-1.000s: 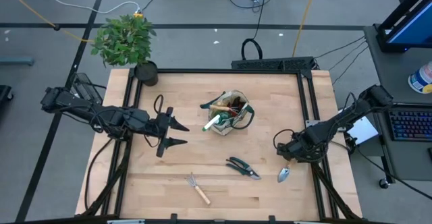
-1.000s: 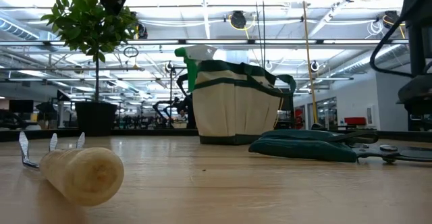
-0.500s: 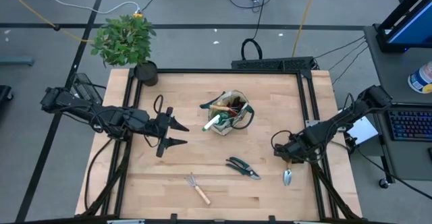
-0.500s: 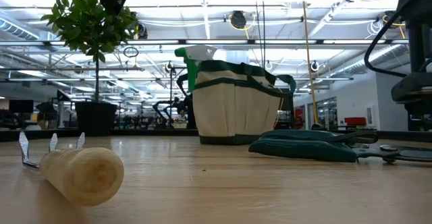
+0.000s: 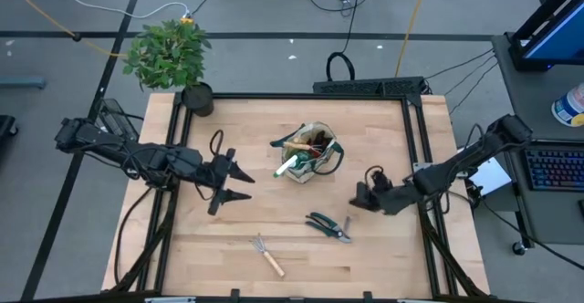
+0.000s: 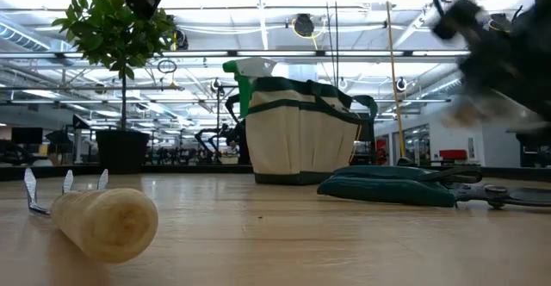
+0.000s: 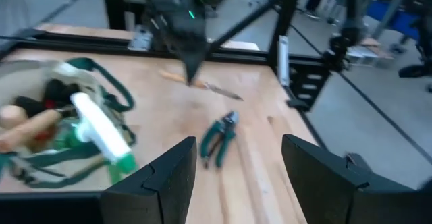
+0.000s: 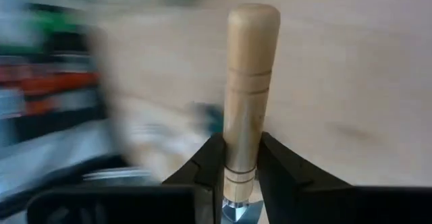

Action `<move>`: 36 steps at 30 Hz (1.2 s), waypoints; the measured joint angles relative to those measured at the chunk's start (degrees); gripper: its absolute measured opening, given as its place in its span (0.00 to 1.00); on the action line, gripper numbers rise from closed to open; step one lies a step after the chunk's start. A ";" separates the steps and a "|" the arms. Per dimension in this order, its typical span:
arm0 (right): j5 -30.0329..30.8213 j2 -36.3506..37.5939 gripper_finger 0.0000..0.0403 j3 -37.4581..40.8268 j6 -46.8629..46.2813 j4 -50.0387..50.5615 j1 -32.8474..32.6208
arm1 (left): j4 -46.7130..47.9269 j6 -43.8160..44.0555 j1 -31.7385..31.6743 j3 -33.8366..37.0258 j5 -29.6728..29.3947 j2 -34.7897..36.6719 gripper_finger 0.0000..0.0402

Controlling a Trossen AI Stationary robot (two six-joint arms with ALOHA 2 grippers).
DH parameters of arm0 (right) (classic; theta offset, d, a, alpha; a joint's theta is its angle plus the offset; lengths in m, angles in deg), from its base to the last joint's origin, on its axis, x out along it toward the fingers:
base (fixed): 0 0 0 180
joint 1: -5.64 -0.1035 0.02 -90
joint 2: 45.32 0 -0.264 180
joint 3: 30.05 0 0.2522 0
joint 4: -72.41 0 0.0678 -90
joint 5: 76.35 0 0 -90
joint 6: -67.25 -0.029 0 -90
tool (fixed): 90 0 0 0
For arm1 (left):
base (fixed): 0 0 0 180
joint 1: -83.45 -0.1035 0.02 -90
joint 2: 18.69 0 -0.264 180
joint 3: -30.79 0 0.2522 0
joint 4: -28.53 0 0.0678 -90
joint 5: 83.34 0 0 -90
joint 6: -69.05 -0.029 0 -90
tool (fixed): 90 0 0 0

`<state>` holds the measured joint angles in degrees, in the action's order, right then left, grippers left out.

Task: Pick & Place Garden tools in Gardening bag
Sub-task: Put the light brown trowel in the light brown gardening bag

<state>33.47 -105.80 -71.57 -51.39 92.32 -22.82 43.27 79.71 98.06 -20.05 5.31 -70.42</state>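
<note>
While trowel sits pinched by wooden handle between closed fingers, right gripper hangs right of gardening bag, above table. Bag upright mid-table, green-white sprayer and other handles poking out. Pruning shears lie on table below-right of bag; hand rake below-left of bag. Left gripper left of bag, fingers spread wide, holding nothing.

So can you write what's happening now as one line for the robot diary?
right gripper: holding trowel, in air | left gripper: open, waiting | bag: part filled | shears, rake: on table
</note>
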 joint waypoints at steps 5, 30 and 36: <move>13.86 0.93 0.14 -0.07 17.14 -18.78 0.45 | 1.05 -0.67 0.02 0.00 2.76 -0.01 0.56; 12.99 0.99 0.14 -0.20 101.35 -55.84 25.87 | 0.91 3.38 -2.75 0.00 2.75 0.00 0.56; 10.14 0.97 0.14 -2.32 103.40 -45.64 30.17 | 0.89 3.65 -2.75 0.00 2.76 0.00 0.56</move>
<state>43.61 -104.83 -73.89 52.00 46.68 7.35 44.17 83.36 95.30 -20.05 8.07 -70.42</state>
